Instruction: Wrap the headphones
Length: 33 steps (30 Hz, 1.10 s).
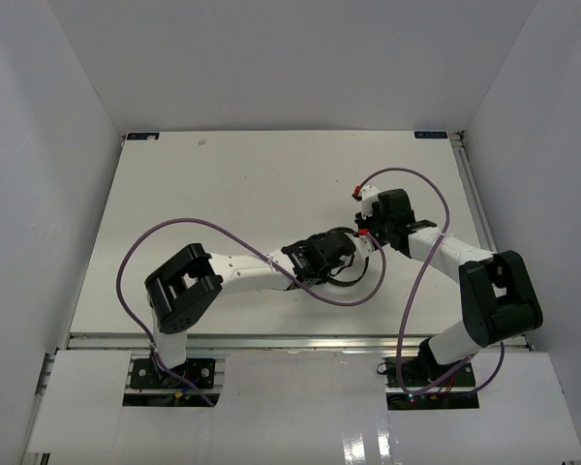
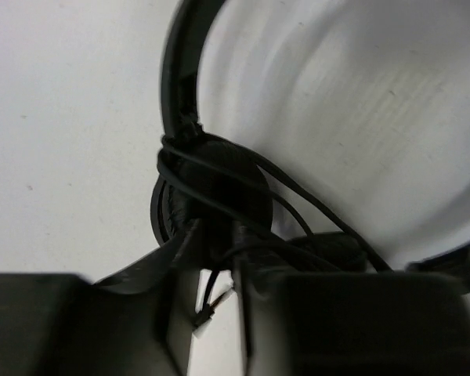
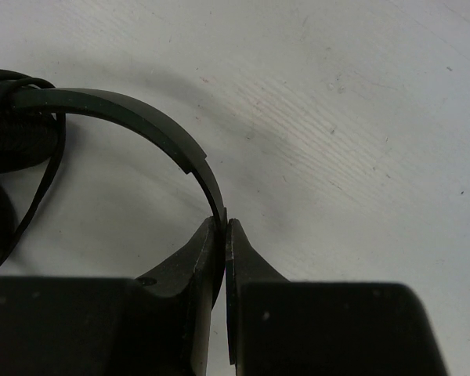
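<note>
The black headphones (image 1: 341,278) lie at the middle of the table, between my two grippers. In the left wrist view one round ear cup (image 2: 219,184) has the thin black cord (image 2: 298,192) looped round it several times, and the headband (image 2: 175,78) arcs up from it. My left gripper (image 2: 215,239) is opening round the cord just short of its end, right against the ear cup. The small plug (image 2: 204,315) hangs between the fingers. My right gripper (image 3: 226,225) is shut on the thin headband (image 3: 141,110), holding it just above the table.
Purple arm cables (image 1: 223,232) loop over the table beside both arms (image 1: 431,208). White walls stand on three sides of the white table (image 1: 252,174). A metal rail runs along its near edge (image 1: 290,341).
</note>
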Tool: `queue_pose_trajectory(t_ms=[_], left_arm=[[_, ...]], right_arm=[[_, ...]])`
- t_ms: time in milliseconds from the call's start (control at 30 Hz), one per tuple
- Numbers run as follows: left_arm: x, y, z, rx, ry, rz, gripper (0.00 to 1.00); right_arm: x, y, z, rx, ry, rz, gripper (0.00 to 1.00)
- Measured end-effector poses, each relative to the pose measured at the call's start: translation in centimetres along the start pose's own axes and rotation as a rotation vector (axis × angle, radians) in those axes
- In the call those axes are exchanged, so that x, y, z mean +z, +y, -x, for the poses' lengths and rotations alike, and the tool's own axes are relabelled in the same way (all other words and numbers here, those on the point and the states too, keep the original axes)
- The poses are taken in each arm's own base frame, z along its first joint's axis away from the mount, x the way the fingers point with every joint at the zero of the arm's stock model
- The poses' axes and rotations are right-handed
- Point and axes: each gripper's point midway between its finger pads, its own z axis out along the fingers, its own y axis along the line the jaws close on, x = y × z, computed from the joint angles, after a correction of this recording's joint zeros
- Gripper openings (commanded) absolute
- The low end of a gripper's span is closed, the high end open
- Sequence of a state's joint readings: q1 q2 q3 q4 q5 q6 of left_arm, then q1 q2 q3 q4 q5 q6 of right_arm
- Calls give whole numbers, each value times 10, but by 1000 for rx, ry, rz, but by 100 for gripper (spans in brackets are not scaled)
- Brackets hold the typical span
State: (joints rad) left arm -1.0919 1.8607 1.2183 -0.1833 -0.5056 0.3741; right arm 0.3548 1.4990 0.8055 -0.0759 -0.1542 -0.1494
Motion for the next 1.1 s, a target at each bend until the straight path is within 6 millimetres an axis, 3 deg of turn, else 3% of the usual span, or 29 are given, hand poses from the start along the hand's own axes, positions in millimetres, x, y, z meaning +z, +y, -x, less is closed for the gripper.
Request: queue_pose_trajectory(t_ms=[600, 1100], left_arm=[[4, 37, 8, 74, 2, 135, 60], [0, 47, 1, 73, 29, 175, 71]], right_arm=[[9, 13, 6, 32, 3, 86, 8], [19, 18, 12, 32, 22, 134, 10]])
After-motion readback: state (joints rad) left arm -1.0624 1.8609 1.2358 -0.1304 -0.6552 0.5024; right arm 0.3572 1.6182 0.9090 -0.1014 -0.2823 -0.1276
